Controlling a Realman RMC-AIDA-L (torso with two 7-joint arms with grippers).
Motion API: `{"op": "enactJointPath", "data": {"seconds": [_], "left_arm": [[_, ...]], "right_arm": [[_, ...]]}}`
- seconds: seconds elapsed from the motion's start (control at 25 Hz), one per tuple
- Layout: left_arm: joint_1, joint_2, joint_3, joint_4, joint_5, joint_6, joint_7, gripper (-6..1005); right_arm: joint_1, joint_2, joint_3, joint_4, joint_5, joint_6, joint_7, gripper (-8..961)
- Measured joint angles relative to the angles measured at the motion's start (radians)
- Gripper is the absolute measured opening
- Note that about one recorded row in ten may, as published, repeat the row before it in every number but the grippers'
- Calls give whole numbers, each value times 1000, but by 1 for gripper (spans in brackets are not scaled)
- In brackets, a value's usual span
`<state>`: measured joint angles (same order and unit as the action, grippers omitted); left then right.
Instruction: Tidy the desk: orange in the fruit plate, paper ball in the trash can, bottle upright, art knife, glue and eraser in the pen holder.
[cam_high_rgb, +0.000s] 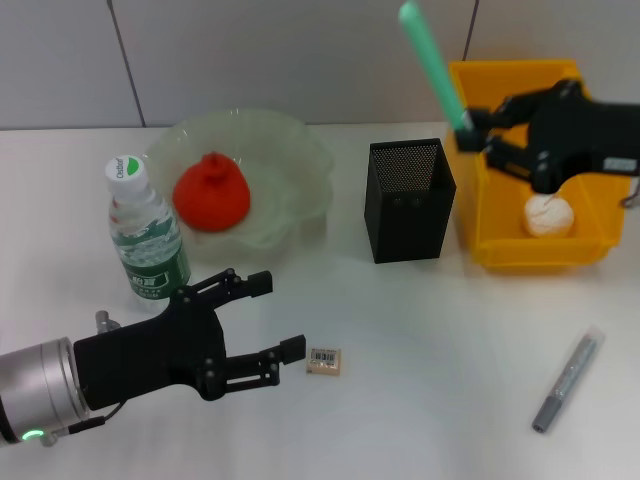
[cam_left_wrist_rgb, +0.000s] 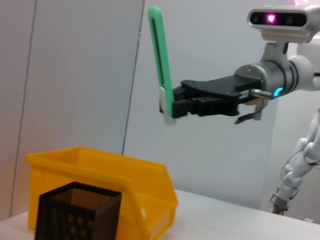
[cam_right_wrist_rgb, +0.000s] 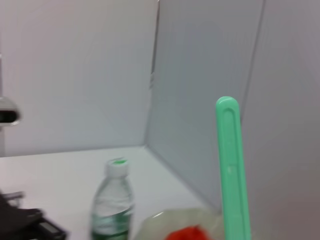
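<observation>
Orange (cam_high_rgb: 211, 192) sits in the ruffled fruit plate (cam_high_rgb: 300, 150); bottle (cam_high_rgb: 146, 236) stands upright beside it. Paper ball (cam_high_rgb: 550, 215) lies in the yellow trash can (cam_high_rgb: 470, 140); eraser (cam_high_rgb: 323, 362) lies flat before the pen holder (cam_high_rgb: 408, 200).

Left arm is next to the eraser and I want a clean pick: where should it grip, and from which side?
The eraser lies flat on the table, barcode label up, just beyond the open left gripper. Being low and flat, it is probably best taken from above, the jaws closing across its shorter pair of side faces. Nothing touches it, so both sides look free. The right gripper is occupied, holding the green art knife.
</observation>
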<state>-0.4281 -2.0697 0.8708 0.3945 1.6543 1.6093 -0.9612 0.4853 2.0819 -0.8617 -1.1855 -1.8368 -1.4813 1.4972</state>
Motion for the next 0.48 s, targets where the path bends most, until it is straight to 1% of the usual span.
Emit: {"op": "enactJointPath", "data": {"seconds": [0.04,0.12,0.16,0.2,0.28,0.36,0.44,0.48], "left_arm": [[-2,1,-1,-5,-1,10,9,876],[-2,1,-2,-6,-1,15,12,876],[-1,1,-5,-3,-2,24,14,876],[0,3,-8,3,-9,37,26,876],[0,5,-9,3,-18,41,50,876],[-2,5,-9,2,-27,45,64,876],[-3,3,-8,2,-28,47,71,876],[-4,3,-8,0,-30,47,74,875]], "right_arm": [[-14,3,10,-17,23,25,-53,213],[-18,4,11,-22,33,42,-86,215],[-24,4,12,-27,44,75,-163,217],[-24,4,12,-27,44,75,-163,218],[-27,4,6,-31,48,111,-252,221],[-28,4,-14,-33,63,190,-397,224],[-28,4,-27,-33,74,237,-503,227],[-28,4,-27,-33,74,237,-503,228]]}}
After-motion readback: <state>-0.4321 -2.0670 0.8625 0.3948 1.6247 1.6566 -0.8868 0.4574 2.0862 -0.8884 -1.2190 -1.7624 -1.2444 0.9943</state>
